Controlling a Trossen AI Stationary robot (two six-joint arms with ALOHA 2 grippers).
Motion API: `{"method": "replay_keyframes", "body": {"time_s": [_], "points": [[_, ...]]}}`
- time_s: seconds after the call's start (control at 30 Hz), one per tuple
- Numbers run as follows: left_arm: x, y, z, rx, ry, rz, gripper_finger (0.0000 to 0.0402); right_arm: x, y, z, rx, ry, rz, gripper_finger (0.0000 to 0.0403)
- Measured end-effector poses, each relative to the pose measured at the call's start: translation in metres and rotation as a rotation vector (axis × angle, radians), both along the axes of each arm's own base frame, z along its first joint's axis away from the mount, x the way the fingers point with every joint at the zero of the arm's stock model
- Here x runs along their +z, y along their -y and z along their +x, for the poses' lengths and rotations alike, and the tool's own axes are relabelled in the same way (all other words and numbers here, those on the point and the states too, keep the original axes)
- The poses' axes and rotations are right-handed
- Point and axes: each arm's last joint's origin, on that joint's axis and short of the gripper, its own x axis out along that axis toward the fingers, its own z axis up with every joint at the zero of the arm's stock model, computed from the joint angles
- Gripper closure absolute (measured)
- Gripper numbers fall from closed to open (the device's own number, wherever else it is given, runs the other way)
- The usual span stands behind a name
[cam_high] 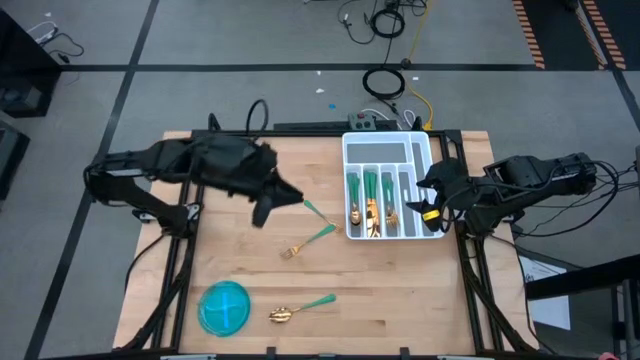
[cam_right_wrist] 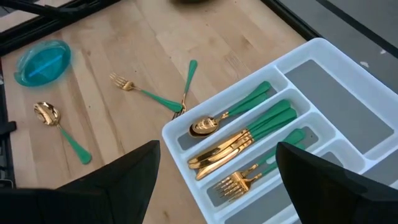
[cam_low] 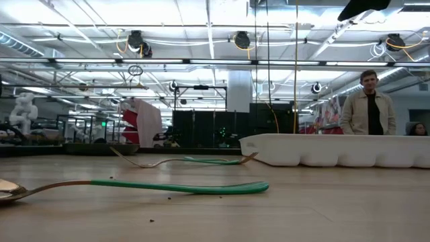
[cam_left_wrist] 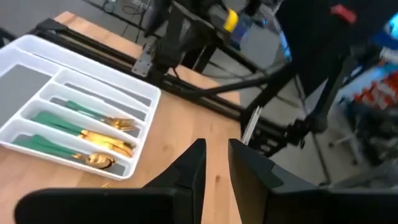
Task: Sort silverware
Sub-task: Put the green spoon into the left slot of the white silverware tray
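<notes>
No readable writing seen. Left gripper (cam_high: 262, 211) mid-table, fingers narrow, holding nothing. Right gripper (cam_high: 425, 198) wide, over tray (cam_high: 386, 148). Two forks (cam_high: 322, 232), spoon (cam_high: 300, 306) loose.

Location: a large open robotics lab or industrial workspace. Indicators: exposed ceiling trusses (cam_low: 201, 64) with strip lighting, a grey floor (cam_high: 250, 40) marked with dark tape lines, loose cables (cam_high: 385, 20) on the floor, a wooden test table (cam_high: 300, 290), and a person (cam_low: 367, 104) standing behind it.
</notes>
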Motion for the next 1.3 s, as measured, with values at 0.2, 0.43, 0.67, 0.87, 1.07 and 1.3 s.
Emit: {"method": "replay_keyframes", "body": {"time_s": [0.2,0.43,0.67,0.87,1.07,1.3], "points": [[-0.009,0.039,-0.013,-0.073,-0.082,0.127,0.0327,0.0,0.0,0.0,0.001,0.004,0.006,0.0089],[-0.019,0.082,-0.028,-0.095,-0.136,0.265,0.0327,-0.002,-0.01,0.024,0.086,0.025,0.065,0.0089],[-0.018,0.122,-0.053,-0.07,-0.073,0.369,0.0327,-0.02,-0.031,0.087,0.245,0.062,0.045,0.0089],[-0.016,0.151,-0.08,-0.059,-0.006,0.378,0.0327,-0.041,-0.047,0.134,0.345,0.116,0.082,0.0089],[-0.015,0.168,-0.102,-0.061,0.048,0.411,0.0327,-0.074,-0.064,0.171,0.448,0.087,0.119,0.0089],[-0.015,0.174,-0.11,-0.086,0.061,0.419,0.0327,-0.098,-0.086,0.206,0.57,0.018,0.043,0.0089]]}}
